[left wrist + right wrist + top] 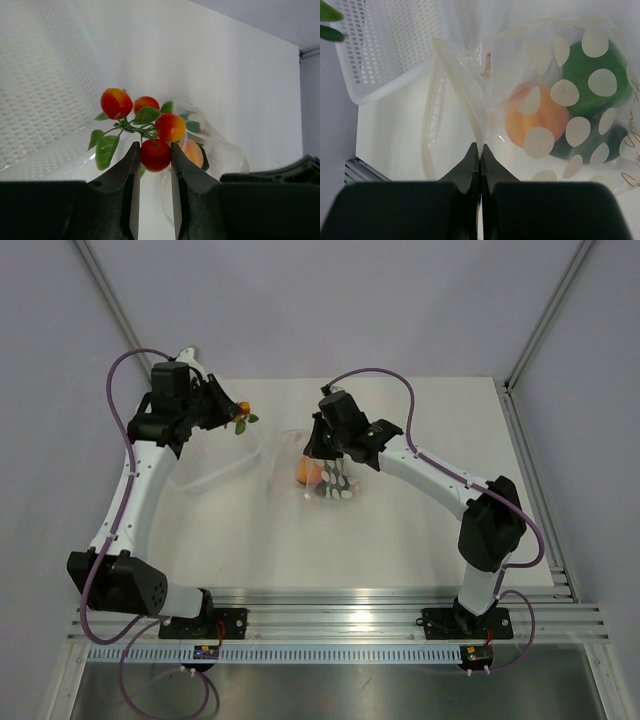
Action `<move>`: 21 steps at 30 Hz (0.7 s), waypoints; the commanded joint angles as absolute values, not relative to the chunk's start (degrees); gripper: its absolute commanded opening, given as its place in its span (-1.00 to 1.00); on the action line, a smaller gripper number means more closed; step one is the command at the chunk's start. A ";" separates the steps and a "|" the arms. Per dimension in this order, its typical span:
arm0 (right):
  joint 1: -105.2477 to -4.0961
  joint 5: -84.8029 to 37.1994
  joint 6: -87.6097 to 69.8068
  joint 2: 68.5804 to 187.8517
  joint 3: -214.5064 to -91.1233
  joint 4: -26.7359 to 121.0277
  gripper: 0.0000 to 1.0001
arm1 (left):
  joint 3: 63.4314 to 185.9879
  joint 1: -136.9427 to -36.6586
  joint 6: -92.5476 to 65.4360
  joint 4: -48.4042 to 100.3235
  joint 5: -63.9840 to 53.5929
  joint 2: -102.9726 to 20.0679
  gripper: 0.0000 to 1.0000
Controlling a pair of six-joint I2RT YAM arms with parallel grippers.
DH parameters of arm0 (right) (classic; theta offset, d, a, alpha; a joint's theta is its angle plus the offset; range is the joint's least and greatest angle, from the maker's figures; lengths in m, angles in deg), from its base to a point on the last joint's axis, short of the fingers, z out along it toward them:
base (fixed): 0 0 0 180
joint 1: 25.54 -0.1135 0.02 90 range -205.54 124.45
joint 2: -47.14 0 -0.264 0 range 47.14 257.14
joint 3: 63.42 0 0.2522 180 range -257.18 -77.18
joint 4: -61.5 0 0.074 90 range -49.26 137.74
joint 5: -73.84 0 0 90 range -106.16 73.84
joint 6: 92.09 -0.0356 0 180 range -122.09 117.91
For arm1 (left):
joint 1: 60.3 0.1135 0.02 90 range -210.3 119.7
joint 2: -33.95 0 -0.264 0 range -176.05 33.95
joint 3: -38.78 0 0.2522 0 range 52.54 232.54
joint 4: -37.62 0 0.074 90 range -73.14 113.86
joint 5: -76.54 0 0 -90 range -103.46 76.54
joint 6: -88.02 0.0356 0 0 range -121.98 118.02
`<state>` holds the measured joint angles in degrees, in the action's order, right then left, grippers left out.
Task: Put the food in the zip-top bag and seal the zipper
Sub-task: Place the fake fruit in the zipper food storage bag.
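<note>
My left gripper is shut on one red berry of the food, a small sprig of red-orange fruits and green leaves, and holds it in the air at the back left. The zip-top bag lies mid-table, clear with white dots. Inside it sit an orange-pink peach and a green lump. My right gripper is shut on one lip of the bag's mouth, lifting it. The zipper gapes open in a loop to its left.
A white translucent perforated tray sits left of the bag, below the held sprig; its wall fills the left of the left wrist view. The table's metal rail runs along the near edge.
</note>
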<state>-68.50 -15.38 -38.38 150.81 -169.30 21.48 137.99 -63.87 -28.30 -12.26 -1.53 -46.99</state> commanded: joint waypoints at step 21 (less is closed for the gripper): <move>-68.79 -15.63 -38.83 149.00 -170.17 23.48 -0.99 | 128.30 -87.37 -33.53 -8.31 0.87 -46.20 -1.00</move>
